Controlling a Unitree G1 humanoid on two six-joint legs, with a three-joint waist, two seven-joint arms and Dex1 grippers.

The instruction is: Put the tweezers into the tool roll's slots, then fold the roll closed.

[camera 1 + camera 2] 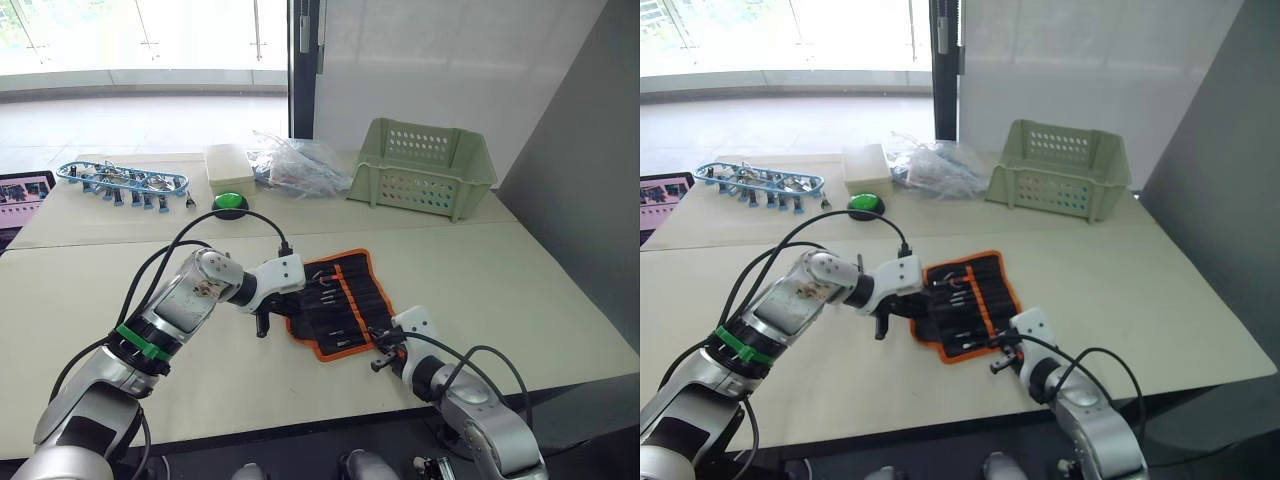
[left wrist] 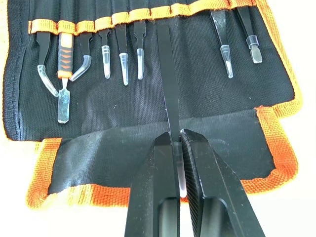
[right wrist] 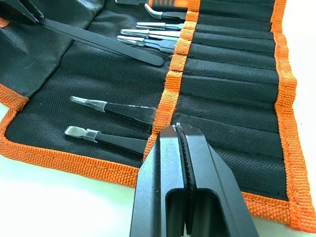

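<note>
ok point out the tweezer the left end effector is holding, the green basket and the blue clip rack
tweezer (image 2: 168,84), left wrist view, middle of its black shaft
left end effector (image 2: 177,140), left wrist view, between its fingertips
basket (image 1: 423,166), left eye view, front wall
clip rack (image 1: 120,178), left eye view, blue frame

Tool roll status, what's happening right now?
Left tool shut on a tweezer, aiming at a slot. Right tool shut, pressing tool roll. Nothing blocking.

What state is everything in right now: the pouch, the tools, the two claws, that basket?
Tool roll: unrolled flat, flap open.
Held tweezers: pinched, end at a slot.
Other tweezers: slotted, tips capped.
Left gripper: shut on tweezers.
Right gripper: shut, pressing the roll's stripe.
Basket: upright.
</note>
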